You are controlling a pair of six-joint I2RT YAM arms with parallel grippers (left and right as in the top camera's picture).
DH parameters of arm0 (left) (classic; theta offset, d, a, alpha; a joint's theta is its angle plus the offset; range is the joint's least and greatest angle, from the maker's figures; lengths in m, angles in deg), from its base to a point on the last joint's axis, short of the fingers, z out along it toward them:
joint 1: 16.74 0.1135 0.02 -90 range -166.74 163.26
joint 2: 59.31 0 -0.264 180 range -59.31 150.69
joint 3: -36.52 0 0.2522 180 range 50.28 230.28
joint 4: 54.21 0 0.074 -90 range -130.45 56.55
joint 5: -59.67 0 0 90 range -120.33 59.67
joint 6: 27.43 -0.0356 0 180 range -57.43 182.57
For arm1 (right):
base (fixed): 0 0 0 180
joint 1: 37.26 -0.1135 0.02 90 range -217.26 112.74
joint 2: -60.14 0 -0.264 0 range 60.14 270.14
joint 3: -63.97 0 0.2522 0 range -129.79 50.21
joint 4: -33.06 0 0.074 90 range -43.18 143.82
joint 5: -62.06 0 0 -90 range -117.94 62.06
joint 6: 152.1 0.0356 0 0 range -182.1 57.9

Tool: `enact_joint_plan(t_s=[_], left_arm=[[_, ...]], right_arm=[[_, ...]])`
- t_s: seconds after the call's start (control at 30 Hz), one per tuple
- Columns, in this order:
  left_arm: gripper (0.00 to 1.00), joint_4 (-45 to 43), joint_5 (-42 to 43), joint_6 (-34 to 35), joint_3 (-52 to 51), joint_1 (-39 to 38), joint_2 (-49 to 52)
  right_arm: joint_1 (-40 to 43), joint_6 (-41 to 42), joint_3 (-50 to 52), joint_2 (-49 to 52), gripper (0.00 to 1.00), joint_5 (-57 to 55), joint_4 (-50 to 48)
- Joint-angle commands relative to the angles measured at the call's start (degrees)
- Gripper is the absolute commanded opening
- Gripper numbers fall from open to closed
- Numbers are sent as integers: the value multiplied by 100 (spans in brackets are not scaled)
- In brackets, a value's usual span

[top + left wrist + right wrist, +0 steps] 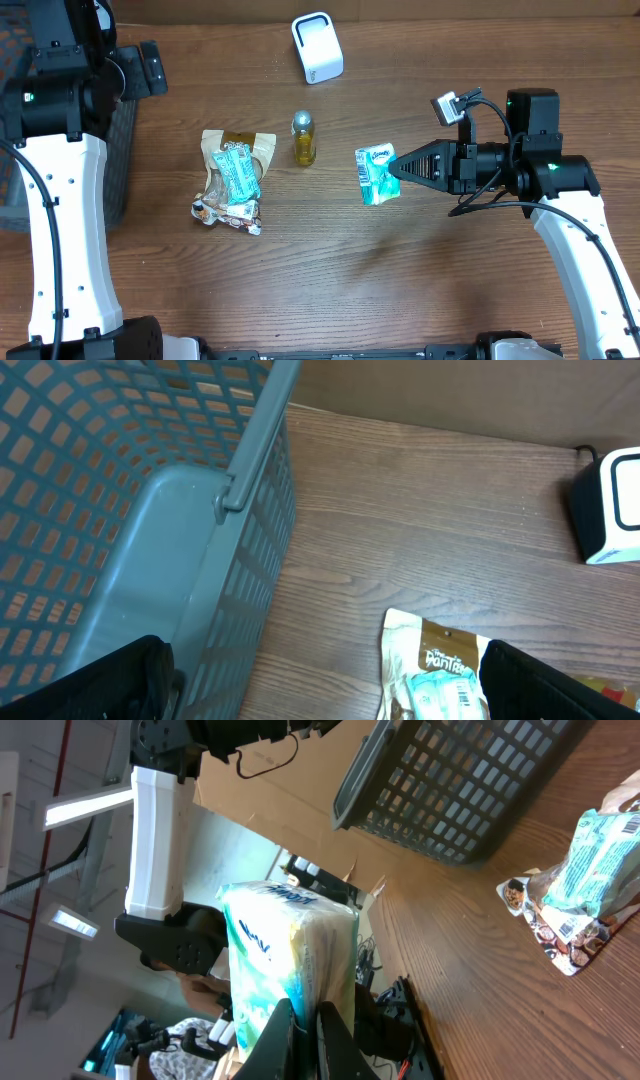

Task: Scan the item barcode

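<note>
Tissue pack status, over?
Right gripper shut on teal-and-white soft tissue pack, off the table. Left gripper open, empty. Small yellow bottle near path to white box scanner.

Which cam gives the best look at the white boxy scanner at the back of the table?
Overhead: the white boxy scanner shows whole and unobstructed at top centre of frame. Left wrist catches only part of the scanner, cut off by the right frame edge. Right wrist doesn't show it.
</note>
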Motion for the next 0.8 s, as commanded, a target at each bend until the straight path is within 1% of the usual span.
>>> enact_joint_plan(t_s=[0.0,0.17,0.33,0.53,0.67,0.73,0.77], left_arm=[[99,-4,9,-87,0,-2,20],[100,-4,9,-87,0,-2,20],[100,-2,9,-87,0,-2,20],[100,-4,9,-87,0,-2,20],[100,-2,9,-87,0,-2,20],[99,-4,9,-87,0,-2,20],[99,-2,9,-87,0,-2,20]], right_arm=[[-26,-52,-70,-55,4,186,-15],[-26,-46,-70,-55,4,-24,17],[-26,144,-68,-55,4,-968,234],[-28,232,-68,-52,4,-2347,612],[-37,229,-66,-48,4,-3711,1091],[-177,229,-61,-48,4,-4551,1279],[-243,232,-59,-48,4,-4782,1316]])
